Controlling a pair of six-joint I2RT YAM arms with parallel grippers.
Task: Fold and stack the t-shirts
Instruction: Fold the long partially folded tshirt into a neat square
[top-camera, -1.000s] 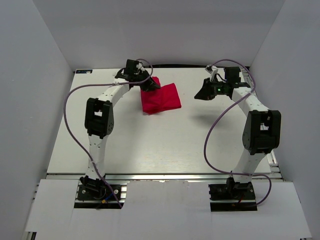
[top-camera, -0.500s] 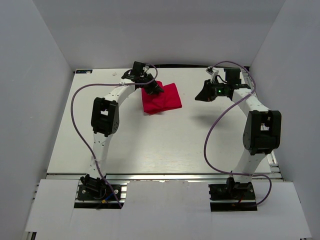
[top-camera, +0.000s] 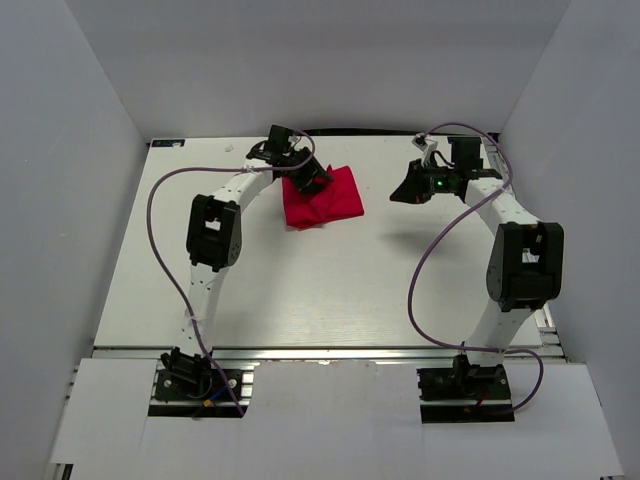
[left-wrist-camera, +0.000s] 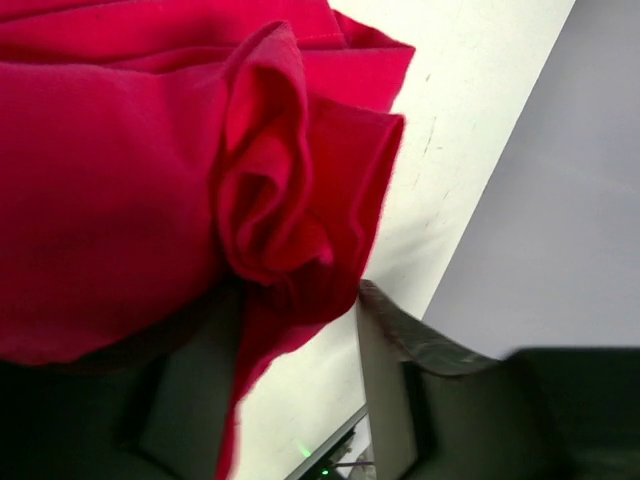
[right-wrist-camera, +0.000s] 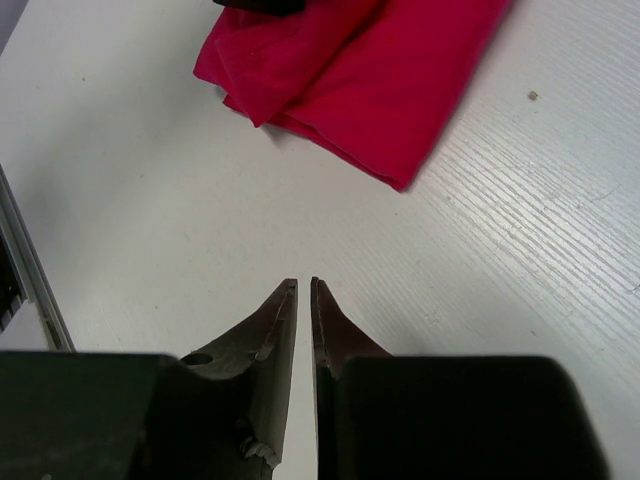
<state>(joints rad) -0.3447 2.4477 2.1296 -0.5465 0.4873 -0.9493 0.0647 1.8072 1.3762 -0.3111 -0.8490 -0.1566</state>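
The red t-shirt (top-camera: 330, 200) lies folded into a small bundle at the back middle of the table. My left gripper (top-camera: 318, 180) is over its back left part. In the left wrist view its jaws (left-wrist-camera: 300, 300) stand open; a bunched fold of the t-shirt (left-wrist-camera: 120, 180) drapes over the left finger, the right finger (left-wrist-camera: 385, 350) is bare and white table shows between them. My right gripper (top-camera: 402, 192) hovers right of the shirt, shut and empty (right-wrist-camera: 303, 282), with the t-shirt (right-wrist-camera: 370, 70) ahead of it. No white label shows.
White walls enclose the table on the left, back and right; the back wall (left-wrist-camera: 560, 200) is close behind the shirt. Purple cables loop from both arms. A metal rail (top-camera: 320, 350) runs along the near table edge.
My left gripper has moved only a little and is still over the shirt's back left part. The right arm has not moved.
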